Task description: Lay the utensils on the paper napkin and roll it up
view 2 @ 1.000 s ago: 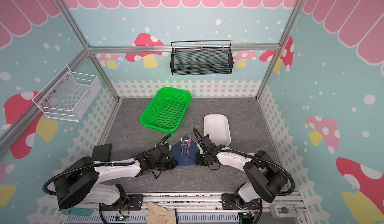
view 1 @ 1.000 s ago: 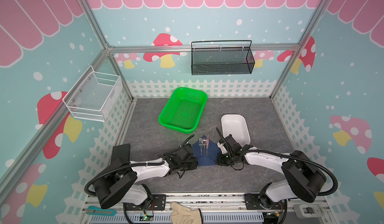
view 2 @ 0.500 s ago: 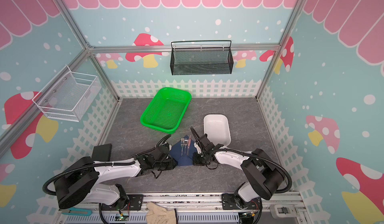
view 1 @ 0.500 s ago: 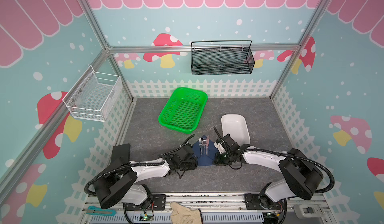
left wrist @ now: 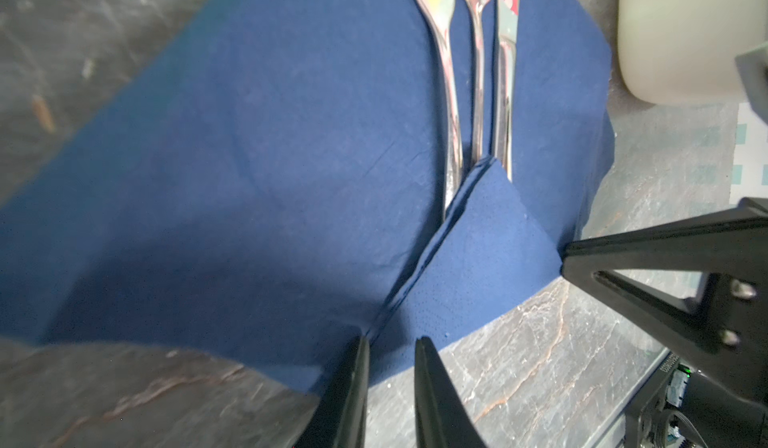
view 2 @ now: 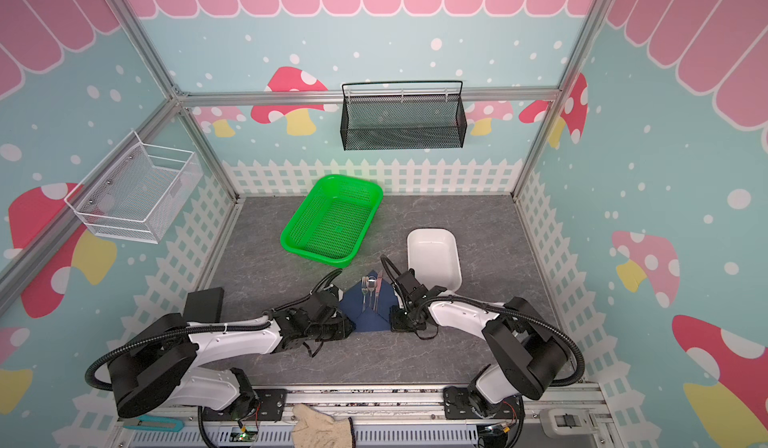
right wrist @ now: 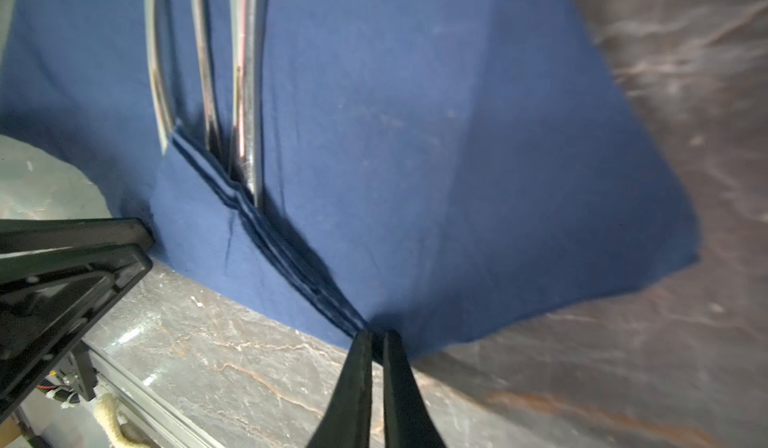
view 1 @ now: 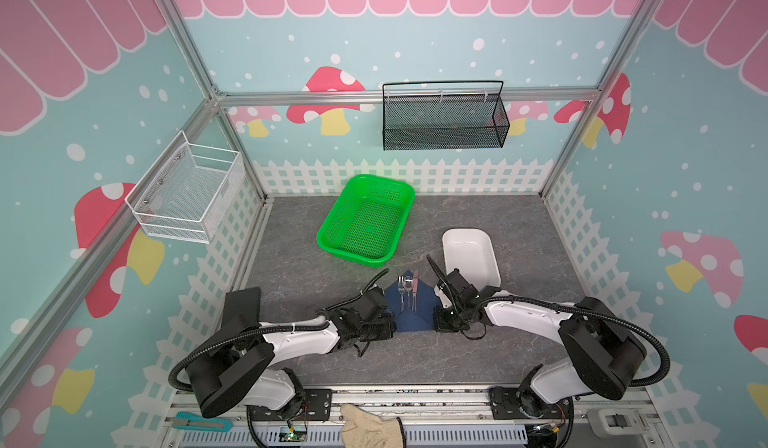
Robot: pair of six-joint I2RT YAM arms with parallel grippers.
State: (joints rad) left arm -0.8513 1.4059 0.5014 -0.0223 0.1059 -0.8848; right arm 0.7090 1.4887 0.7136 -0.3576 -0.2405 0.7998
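Left wall: a white wire basket (view 1: 187, 194) hung there, well apart from the work.
Front rail, left: a teal tool (view 1: 201, 424) lay below the left arm's base.
Back of the table: a green basket (view 1: 382, 178) sat askew on the grey table (view 1: 415, 363), its near rim just beyond the napkin's far corner.
Front rail, middle: a beige glove (view 1: 368, 429) lay crumpled over the rail.
Left gripper: the left gripper (left wrist: 388, 342) was low at the napkin's near left edge. Its jaws stood a narrow gap apart, with the tips at the end of the fold's seam. Whether they nipped any paper could not be told.
Paper napkin: the dark blue paper napkin (view 1: 409, 319) lay flat on the table between the two grippers. It was set as a diamond, with its near corner folded up over the handle ends.
Utensils: three silver utensils (view 1: 408, 296) lay side by side along the napkin's middle, heads toward the green basket. The fork was on the left, the spoon in the middle and a third slim piece on the right.
Right gripper: the right gripper (right wrist: 376, 336) was at the napkin's near right edge. Its jaws were almost together, pinching the paper where the fold's layered edge ran into the tips.
Back wall: a black mesh basket (view 1: 442, 126) hung from the rail.
Right of the napkin: a white dish (view 1: 467, 232) sat on the table just behind the right gripper, near the napkin's right corner.
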